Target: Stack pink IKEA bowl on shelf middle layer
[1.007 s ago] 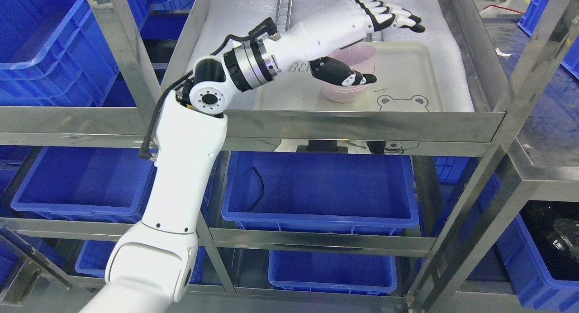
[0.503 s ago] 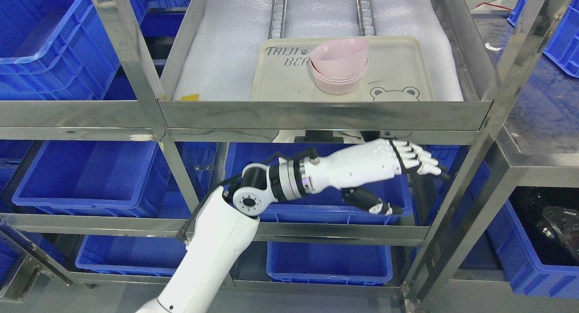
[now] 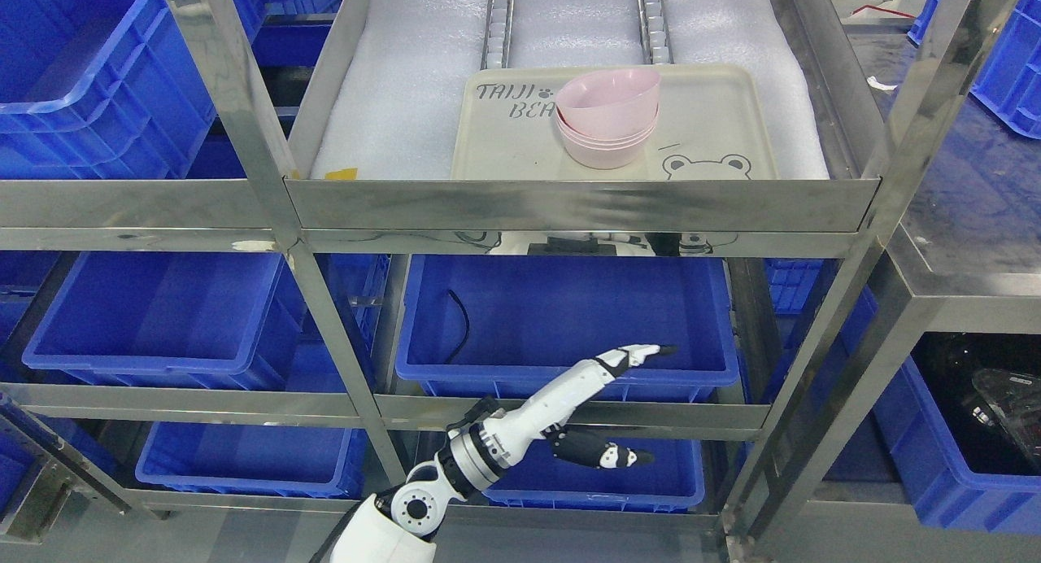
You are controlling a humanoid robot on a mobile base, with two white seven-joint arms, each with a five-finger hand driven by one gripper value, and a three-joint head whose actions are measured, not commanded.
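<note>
A stack of pink bowls stands on a cream tray printed with a bear, on the foam-lined shelf layer. The top bowl sits tilted in the stack. My left hand hangs well below that shelf, in front of the blue bins, with its fingers spread and nothing in them. Its arm comes up from the bottom edge left of the middle. My right arm is out of view.
A steel shelf rail runs across below the tray. Blue bins fill the lower layers, one holding a black cable. More blue bins stand at left and right. Steel uprights frame the bay.
My left hand has dropped from the tray beside the bowls to far below the shelf, holding nothing. The bowls stay stacked on the tray. The camera view shifted slightly.
</note>
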